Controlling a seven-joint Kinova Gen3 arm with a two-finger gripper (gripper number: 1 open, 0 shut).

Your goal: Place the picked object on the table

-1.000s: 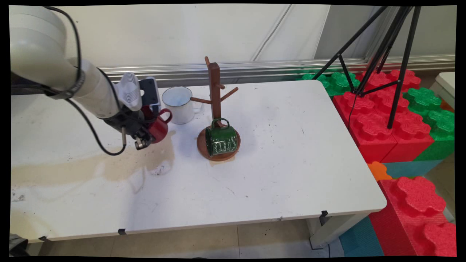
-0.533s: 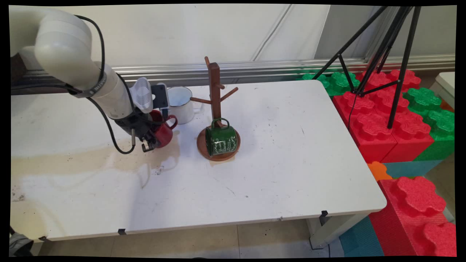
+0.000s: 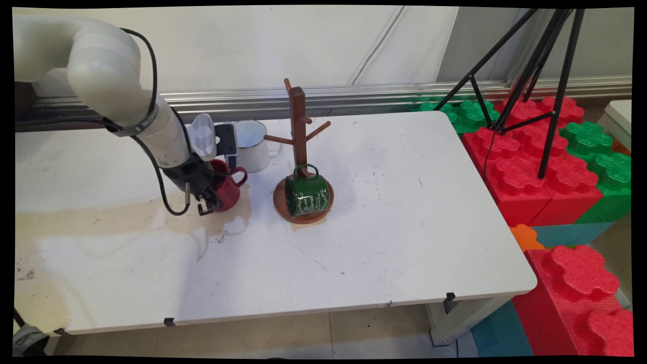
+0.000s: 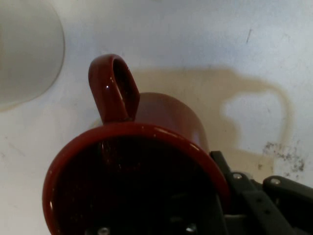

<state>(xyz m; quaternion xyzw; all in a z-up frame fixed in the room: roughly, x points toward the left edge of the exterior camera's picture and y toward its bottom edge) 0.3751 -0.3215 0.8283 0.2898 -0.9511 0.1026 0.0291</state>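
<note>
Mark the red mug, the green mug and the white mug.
red mug (image 4: 168,115), hand view, outer side wall.
green mug (image 3: 307,196), main view, lettered side.
white mug (image 3: 254,154), main view, front wall.

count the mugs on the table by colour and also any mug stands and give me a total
Red mug: 1
White mug: 1
Green mug: 1
Wooden mug stand: 1
Total: 4

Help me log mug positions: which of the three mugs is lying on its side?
The green mug, tipped over on the wooden stand's round base. The white mug stands upright; the red mug is in the gripper.
</note>
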